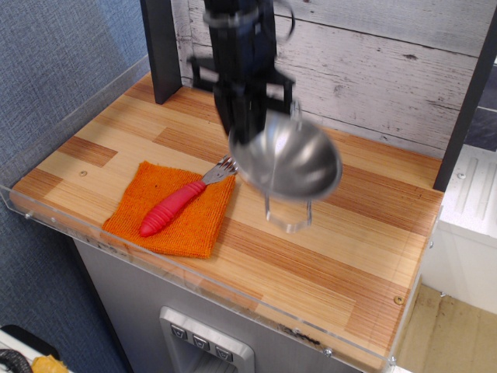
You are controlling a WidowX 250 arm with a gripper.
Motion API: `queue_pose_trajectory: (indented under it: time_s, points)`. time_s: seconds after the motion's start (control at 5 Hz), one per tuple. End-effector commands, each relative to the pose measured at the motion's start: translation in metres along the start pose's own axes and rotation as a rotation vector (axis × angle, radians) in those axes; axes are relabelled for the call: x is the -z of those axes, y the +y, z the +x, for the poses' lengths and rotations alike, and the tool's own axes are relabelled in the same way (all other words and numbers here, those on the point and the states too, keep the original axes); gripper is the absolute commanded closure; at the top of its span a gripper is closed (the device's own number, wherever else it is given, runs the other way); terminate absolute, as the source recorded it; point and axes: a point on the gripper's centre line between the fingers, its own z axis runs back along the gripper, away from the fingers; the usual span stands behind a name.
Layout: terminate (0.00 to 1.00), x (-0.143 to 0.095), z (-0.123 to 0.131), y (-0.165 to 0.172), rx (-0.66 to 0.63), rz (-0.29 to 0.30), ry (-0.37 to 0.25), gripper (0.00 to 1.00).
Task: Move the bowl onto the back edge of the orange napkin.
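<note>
Your black gripper point(247, 128) grips the round shiny steel bowl point(289, 162) by its rim, held aloft; the square orange terry napkin point(172, 208) lies at its 8 o'clock, bearing a red-handled fork point(177, 201).

Shiny steel bowl point(291, 163); fuzzy orange napkin point(151, 206); wood table point(349, 249).

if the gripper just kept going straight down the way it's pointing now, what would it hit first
Probably bare wooden tabletop, just right of the square orange napkin. The gripper points down, holding the shiny steel bowl aloft; the bowl's dangling wire handle would likely touch first. Depth is uncertain.
</note>
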Motion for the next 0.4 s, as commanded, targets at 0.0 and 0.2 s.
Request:
queue_pose_trajectory:
  time_s: [0.0,0.2]
  points:
    - [0.0,-0.019,0.019,0.081,-0.105,0.045,-0.038,1.0]
    - [0.0,-0.01,0.023,0.12,-0.148,0.095,-0.02,1.0]
